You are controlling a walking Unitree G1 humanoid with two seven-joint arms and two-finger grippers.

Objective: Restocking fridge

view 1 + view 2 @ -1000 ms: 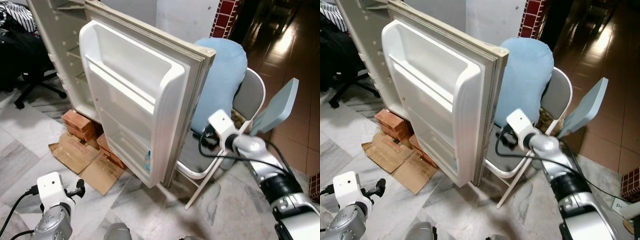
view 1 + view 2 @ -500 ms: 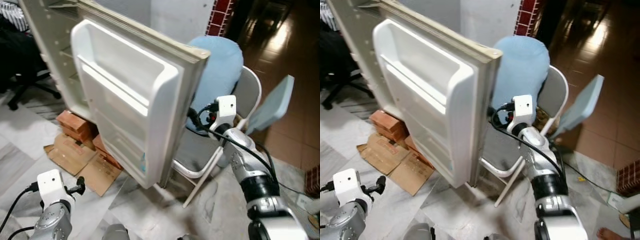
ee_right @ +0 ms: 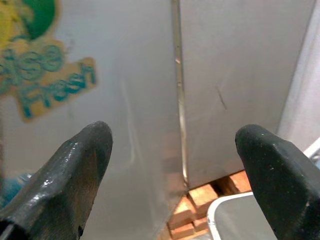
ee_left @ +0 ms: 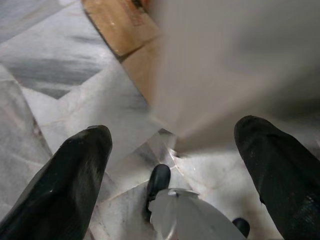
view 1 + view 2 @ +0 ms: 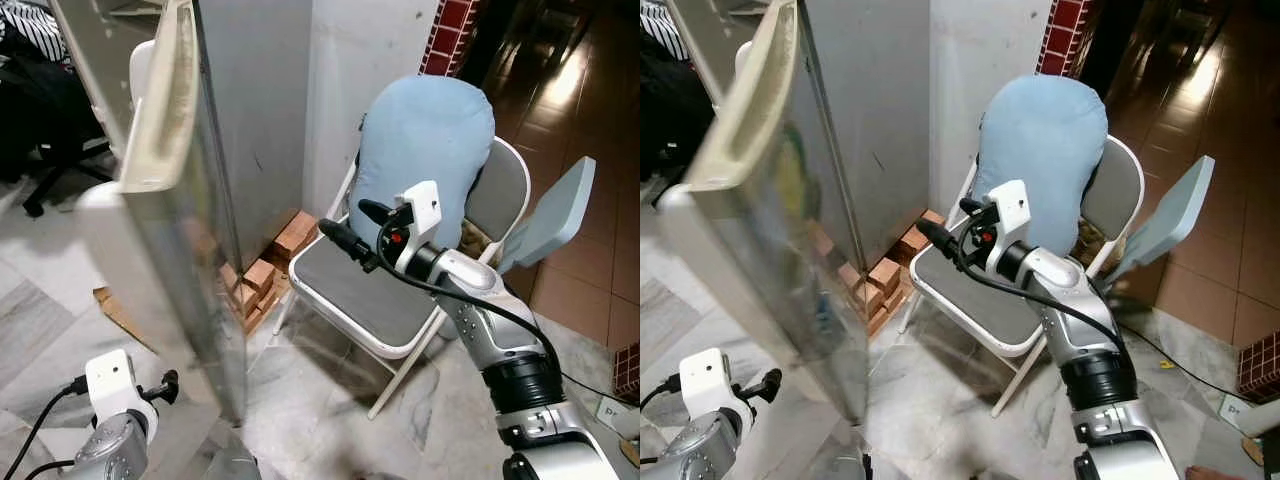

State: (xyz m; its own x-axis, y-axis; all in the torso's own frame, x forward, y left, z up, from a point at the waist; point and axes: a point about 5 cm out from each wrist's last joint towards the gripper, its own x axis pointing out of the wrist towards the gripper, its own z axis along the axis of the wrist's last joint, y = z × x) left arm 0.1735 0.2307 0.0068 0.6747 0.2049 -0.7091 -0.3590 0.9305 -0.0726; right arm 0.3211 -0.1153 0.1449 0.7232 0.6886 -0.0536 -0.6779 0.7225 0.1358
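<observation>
At seven o'clock the left pincer [image 5: 160,385] hangs idle, fingers wide, over the floor. At ten o'clock the fridge door [image 5: 165,230] stands edge-on, motion-blurred, likely mid-swing. At three o'clock the right pincer [image 5: 345,228], wide and empty, hovers over the chair [image 5: 365,305].

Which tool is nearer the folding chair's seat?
Right. The right tool hangs above the chair seat, fingers open. The left tool sits low by the fridge door, across the floor from it.
</observation>
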